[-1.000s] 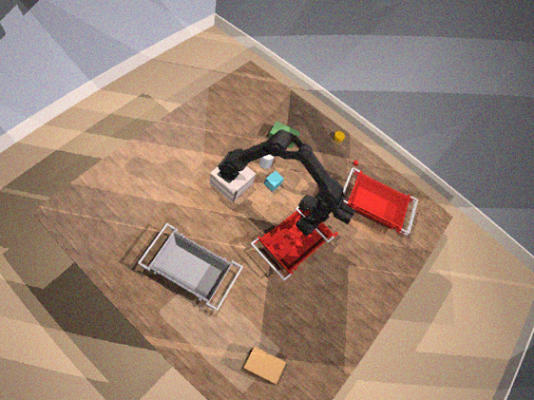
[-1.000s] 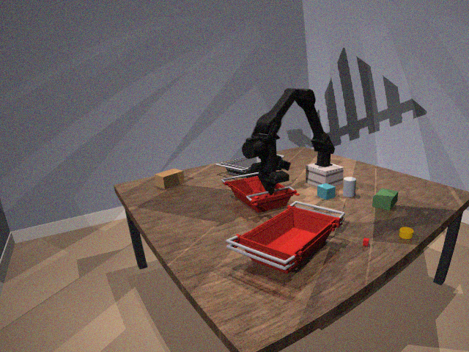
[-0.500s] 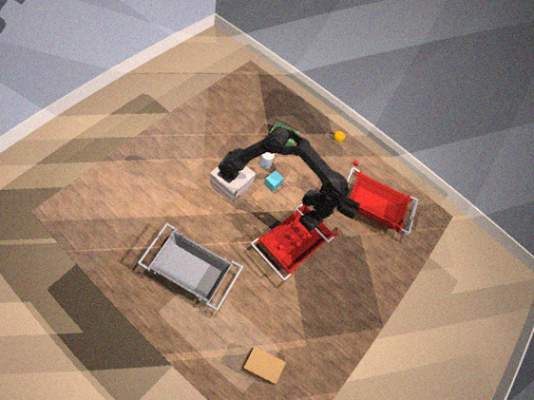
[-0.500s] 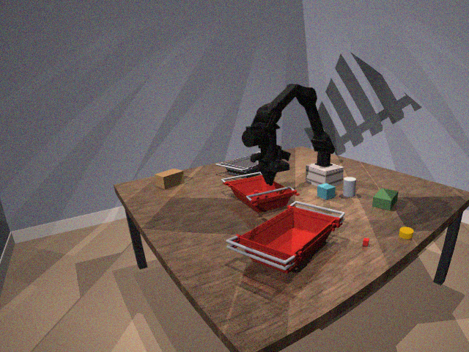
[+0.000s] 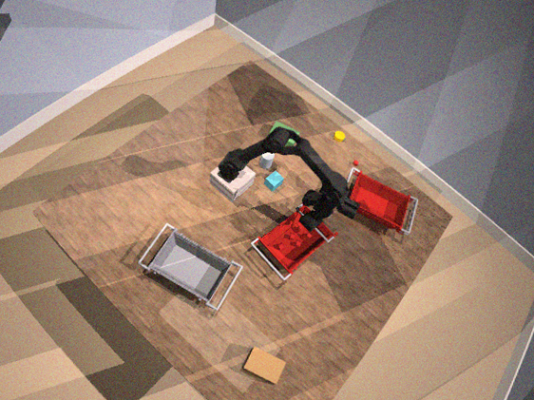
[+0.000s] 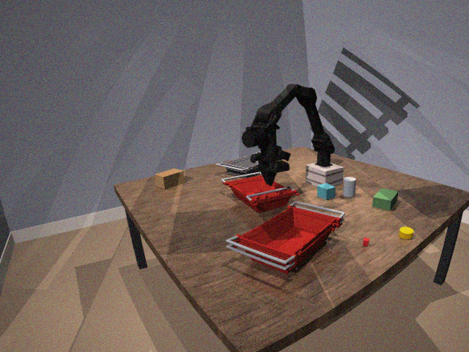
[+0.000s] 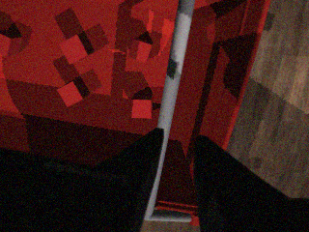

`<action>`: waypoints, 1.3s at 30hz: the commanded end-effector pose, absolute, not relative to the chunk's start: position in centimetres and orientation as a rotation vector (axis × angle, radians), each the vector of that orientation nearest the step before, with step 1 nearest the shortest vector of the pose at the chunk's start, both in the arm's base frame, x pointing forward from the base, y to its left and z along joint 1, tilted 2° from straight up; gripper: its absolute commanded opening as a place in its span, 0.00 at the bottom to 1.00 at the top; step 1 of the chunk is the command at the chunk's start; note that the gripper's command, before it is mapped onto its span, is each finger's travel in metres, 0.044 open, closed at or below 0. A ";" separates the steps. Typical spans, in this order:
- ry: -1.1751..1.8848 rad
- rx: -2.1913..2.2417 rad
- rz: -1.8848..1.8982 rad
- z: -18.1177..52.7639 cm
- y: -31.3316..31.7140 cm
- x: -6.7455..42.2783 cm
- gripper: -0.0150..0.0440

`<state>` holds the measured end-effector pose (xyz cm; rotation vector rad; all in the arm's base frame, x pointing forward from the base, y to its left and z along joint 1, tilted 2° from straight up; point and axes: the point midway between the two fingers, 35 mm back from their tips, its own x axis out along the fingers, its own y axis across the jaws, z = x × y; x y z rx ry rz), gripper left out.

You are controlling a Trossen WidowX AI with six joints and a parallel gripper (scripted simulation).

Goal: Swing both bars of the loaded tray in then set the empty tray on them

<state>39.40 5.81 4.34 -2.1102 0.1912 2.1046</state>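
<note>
The loaded red tray (image 5: 309,257) (image 6: 242,195) (image 7: 29,135) stands on the table with several small red blocks (image 7: 73,48) inside. Its bar nearer the gripper (image 6: 270,193) (image 7: 166,106) is tilted in over that end, above the tray's inside. Its other bar (image 5: 268,260) (image 6: 242,176) is out beyond the opposite end. My gripper (image 5: 310,223) (image 6: 269,183) (image 7: 179,140) is slightly open at the near bar; the bar passes beside the left finger in the wrist view, not clamped. The empty red tray (image 5: 380,201) (image 6: 261,246) stands apart, bars out.
A grey tray (image 5: 191,266) with bars out stands on the loaded tray's other side. A cyan block (image 5: 274,181) (image 6: 326,191), white cylinder (image 6: 349,187) and green block (image 6: 385,199) are near the arm's base. An orange block (image 5: 264,365) (image 6: 168,178) lies farther off.
</note>
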 end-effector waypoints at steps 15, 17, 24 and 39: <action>0.186 -2.132 2.075 14.1 5.7 40.1 0.39; 0.185 -2.137 2.068 16.9 5.6 39.6 0.39; 0.574 -1.875 1.837 14.5 2.1 40.0 0.39; 1.451 -0.685 0.681 8.5 -11.1 38.3 0.39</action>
